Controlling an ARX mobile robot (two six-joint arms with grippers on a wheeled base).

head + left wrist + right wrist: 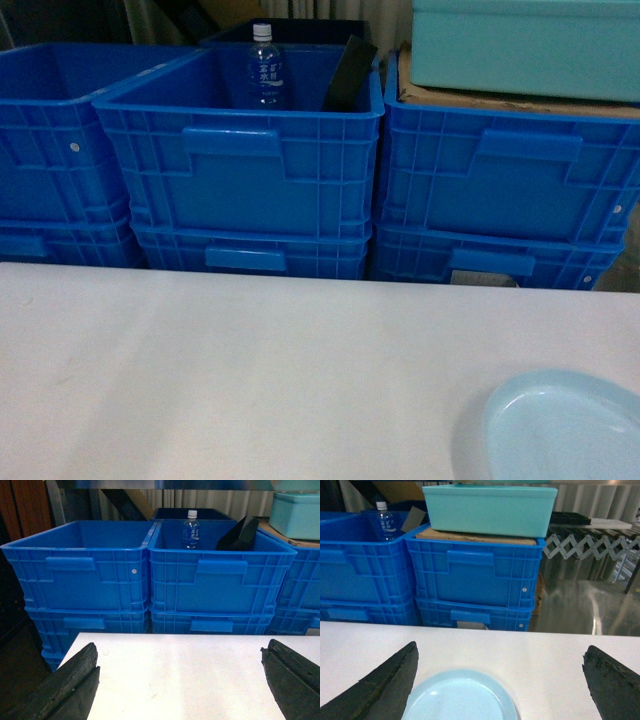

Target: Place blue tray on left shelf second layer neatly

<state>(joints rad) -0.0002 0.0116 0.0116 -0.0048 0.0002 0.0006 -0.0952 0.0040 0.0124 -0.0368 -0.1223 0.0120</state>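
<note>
In the right wrist view the right gripper (500, 680) stands wide apart, its dark fingers (382, 687) at the lower corners of the frame, and nothing is held between them. The blue tray (460, 697) lies flat on the white table (540, 655) directly between and below those fingers, closer to the left one; whether that finger touches the rim cannot be told. In the head view the same blue tray (565, 425) sits at the near right corner of the table (250, 370), partly cut off by the frame edge.

The left gripper (180, 680) is likewise spread wide, its fingers (70, 690) over bare table (175, 675) with nothing gripped.

Beyond the far edge of the table stand stacked dark-blue crates (240, 160), side by side and filling the view. The middle top crate holds an upright water bottle (265, 68) and a tilted black object (348, 72) leaning against its right wall. On the right-hand crate stack (505, 165) lies a brown board (475, 536), and on that a pale teal box (490, 509).

Farther right, in the right wrist view, a white folding lattice (590, 547) runs across, with shiny steel surfaces (580, 600) under it
</note>
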